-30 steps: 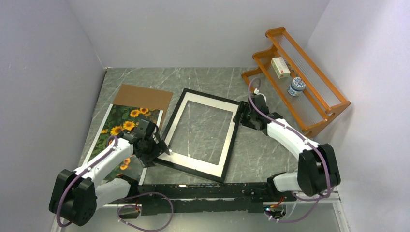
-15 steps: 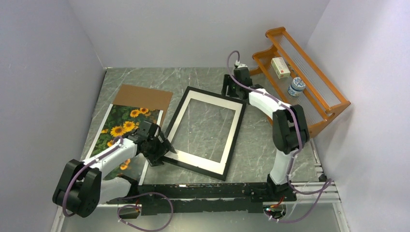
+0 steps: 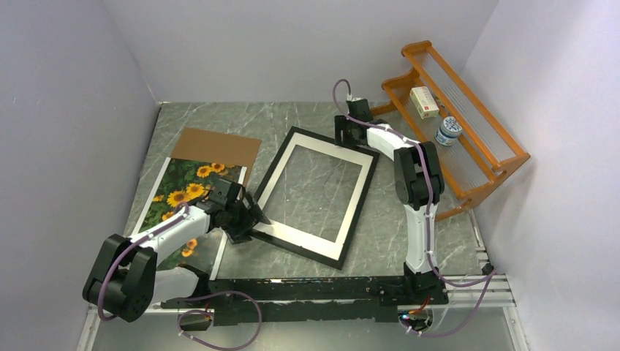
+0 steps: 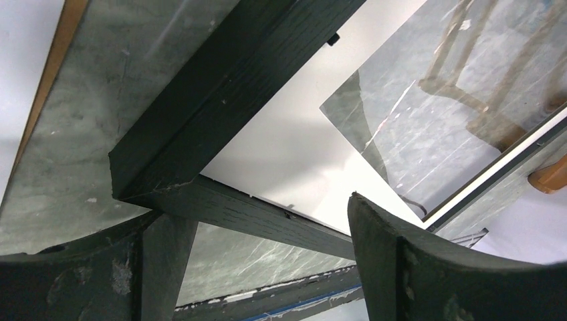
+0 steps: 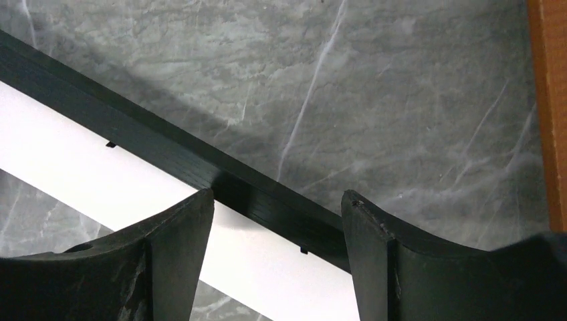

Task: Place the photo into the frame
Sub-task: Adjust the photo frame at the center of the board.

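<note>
The black frame (image 3: 357, 197) with its white mat lies flat in the middle of the table, its pane showing the marble beneath. The sunflower photo (image 3: 186, 191) lies to its left, partly under my left arm. My left gripper (image 3: 252, 217) is open at the frame's near-left corner. In the left wrist view the frame's corner bar (image 4: 220, 93) crosses between the spread fingers of the gripper (image 4: 254, 214). My right gripper (image 3: 342, 131) is open at the frame's far edge. In the right wrist view the black bar (image 5: 167, 154) runs between the jaws of that gripper (image 5: 274, 200).
A brown backing board (image 3: 219, 146) lies behind the photo at the far left. An orange wooden rack (image 3: 468, 146) stands at the back right, holding a white box (image 3: 424, 102) and a small jar (image 3: 447, 131). Grey walls close in on the left, back and right.
My right arm has swung from the frame's right edge up to its far edge. The frame has shifted slightly away and to the right. My left gripper followed its near-left corner.
</note>
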